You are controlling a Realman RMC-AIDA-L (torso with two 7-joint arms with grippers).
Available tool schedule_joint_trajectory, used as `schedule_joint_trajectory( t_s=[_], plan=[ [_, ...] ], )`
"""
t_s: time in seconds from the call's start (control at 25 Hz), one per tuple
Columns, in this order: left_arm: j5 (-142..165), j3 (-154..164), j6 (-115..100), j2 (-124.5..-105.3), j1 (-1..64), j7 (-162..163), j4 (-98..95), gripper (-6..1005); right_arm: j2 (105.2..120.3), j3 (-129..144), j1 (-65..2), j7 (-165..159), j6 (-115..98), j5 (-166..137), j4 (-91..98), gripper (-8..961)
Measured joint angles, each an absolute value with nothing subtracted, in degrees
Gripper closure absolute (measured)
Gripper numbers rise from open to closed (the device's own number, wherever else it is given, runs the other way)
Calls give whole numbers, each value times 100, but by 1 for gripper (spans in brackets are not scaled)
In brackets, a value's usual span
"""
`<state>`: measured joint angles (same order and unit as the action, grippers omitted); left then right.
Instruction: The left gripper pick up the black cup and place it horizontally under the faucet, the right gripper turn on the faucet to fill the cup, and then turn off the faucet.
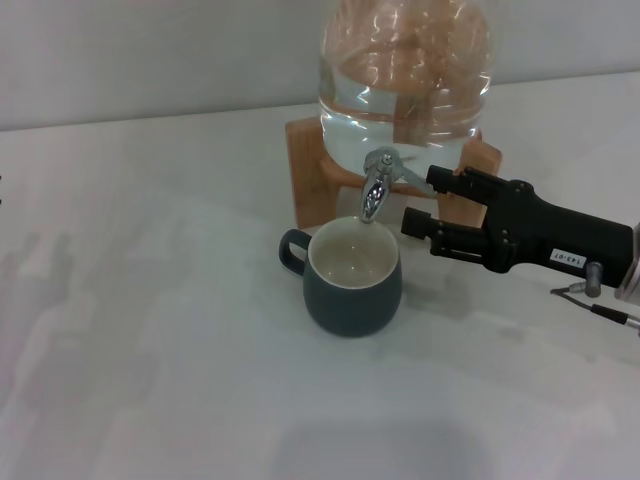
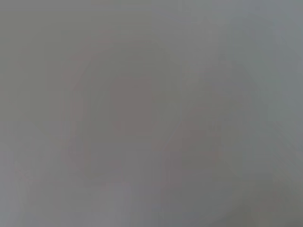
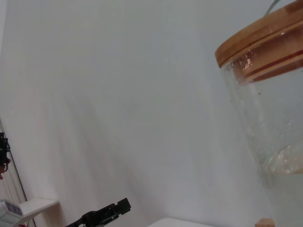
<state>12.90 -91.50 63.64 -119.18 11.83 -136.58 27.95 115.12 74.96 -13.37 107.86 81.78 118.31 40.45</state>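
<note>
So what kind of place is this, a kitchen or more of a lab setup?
Most likely a lab test bench, not a kitchen: a bare white table against a plain wall, with just a glass jar on a wooden stand, its faucet over the black cup, and the right gripper beside it.

— Landmark: clear glass jar [image 1: 405, 70], holding water, at the far side of the white table [image 1: 150, 330].

— What bears it?

— A light wooden stand [image 1: 308, 175], directly beneath the jar; its uprights show on both sides of the jar's base.

— Anything above the jar?

— A wooden lid [image 3: 258, 35] caps it, seen in the right wrist view. A plain pale wall [image 1: 150, 55] stands behind the jar.
</note>
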Motion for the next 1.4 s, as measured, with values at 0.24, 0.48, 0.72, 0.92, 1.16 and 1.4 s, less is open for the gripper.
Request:
schedule_joint_trajectory(
  t_s=[0.24,0.48,0.72,0.92,1.16,1.4],
  plan=[
    [1296,-9150,6378,-11918,1178,-13666,2795,601,11506,7466,-1318,10784,8212,11836,4014,110],
    [1300,-9150,6381,-11918,1153,-13666,2783,601,11484,7198,-1273,10785,8226,11801,4008,110],
    [1301,-9150,6349,-11918,1175,-13659,2774,601,11437,6957,-1090,10772,8526,11780,4035,110],
    [1301,-9149,6374,-11913,1191,-13645,2769,601,11374,6910,-945,10745,8804,11775,4012,110],
    [1301,-9149,6381,-11910,1211,-13643,2773,601,11371,6846,-923,10742,8827,11763,4001,110],
    [1301,-9149,6381,-11909,1213,-13641,2768,601,11444,6853,-1010,10734,8665,11624,3999,110]
  ],
)
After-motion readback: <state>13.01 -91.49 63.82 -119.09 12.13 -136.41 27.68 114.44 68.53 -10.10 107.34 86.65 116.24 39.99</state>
